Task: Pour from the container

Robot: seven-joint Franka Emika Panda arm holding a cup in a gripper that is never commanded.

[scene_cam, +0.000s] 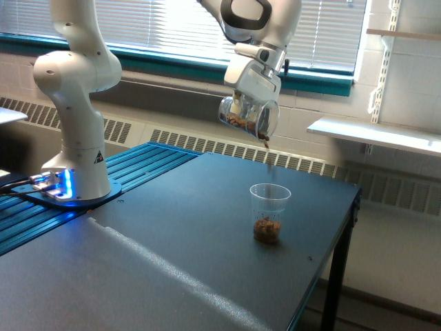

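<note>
While the container [248, 118] is held tipped high above the table [172, 241], with its mouth turned toward 4 o'clock, a thin trickle of brown bits is seen at its lower lip, and the main risk is judged to lie in the long fall to the cup [269, 213] standing well below. The gripper [252, 103] is closed on the container, which hangs at about 12 o'clock from the cup and slightly to the exterior view's left of it. Because the cup's mouth is narrow and the drop is long, grains could be scattered past the rim if the tilt were changed sharply or the arm drifted sideways. A sudden slide of the remaining bits could also bounce out of the cup, or the light cup could be nudged by a heavier burst. Whether any grains already lie on the table cannot be told.

From the left, a white robot base [72, 186] with blue lights is seen on a blue ribbed surface [148, 162]. Next comes the dark, flat table, lightly glossy, with the cup at roughly 3 o'clock from its middle and a small brown heap in the cup's bottom. Behind, window blinds [151, 27] above a teal sill [172, 65] are visible, with a radiator grille [207, 145] below. At the right, white wall shelves [386, 134] are mounted.
</note>
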